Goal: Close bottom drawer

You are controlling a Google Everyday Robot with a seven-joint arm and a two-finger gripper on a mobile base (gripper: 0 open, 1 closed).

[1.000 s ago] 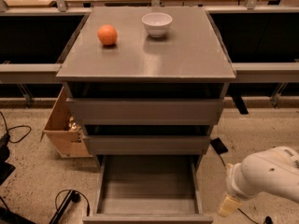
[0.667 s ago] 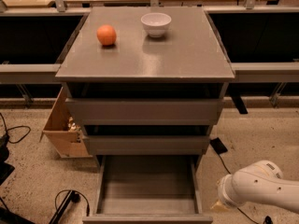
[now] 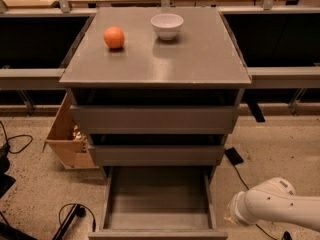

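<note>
The grey cabinet (image 3: 155, 64) has three drawers. The bottom drawer (image 3: 157, 199) is pulled far out, showing its shallow, bare grey tray; its front (image 3: 157, 234) lies at the lower edge of the view. The middle drawer (image 3: 157, 154) and the top drawer (image 3: 155, 118) stick out slightly. My white arm (image 3: 272, 206) reaches in from the lower right. My gripper (image 3: 231, 218) is at the arm's left end, low by the floor, just right of the open drawer's front right corner. It is mostly hidden by the wrist.
An orange (image 3: 114, 37) and a white bowl (image 3: 167, 25) sit on the cabinet top. A cardboard box (image 3: 67, 139) stands on the floor to the left. Cables (image 3: 70, 216) lie at the lower left, and a black object with a cable (image 3: 234, 156) lies on the right.
My arm has moved left and down, bringing the gripper closer to the open bottom drawer's front right corner. The drawer has not moved.
</note>
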